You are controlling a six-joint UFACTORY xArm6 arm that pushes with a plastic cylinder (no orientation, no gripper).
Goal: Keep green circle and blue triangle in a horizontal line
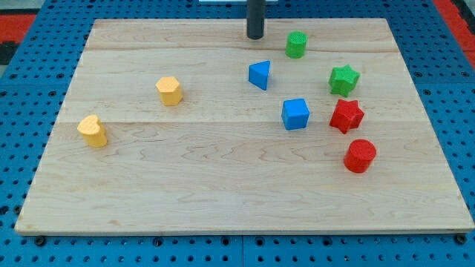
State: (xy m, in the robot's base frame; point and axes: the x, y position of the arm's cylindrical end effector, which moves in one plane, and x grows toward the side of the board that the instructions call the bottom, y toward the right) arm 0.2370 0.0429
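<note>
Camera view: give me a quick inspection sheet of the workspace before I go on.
Surface: wooden board, flat.
Job's things: green circle near the view's top; blue triangle lower and to its left, not level.
Clutter: green star, red star, red cylinder, blue cube, yellow hexagon, yellow heart.
Grippers: no pincer; my tip left of the green circle, above the blue triangle, touching neither.
Cables: nothing seen.
Surroundings: blue perforated base.

The dark rod is cut off by the view's top edge; its upper length is unseen.
</note>
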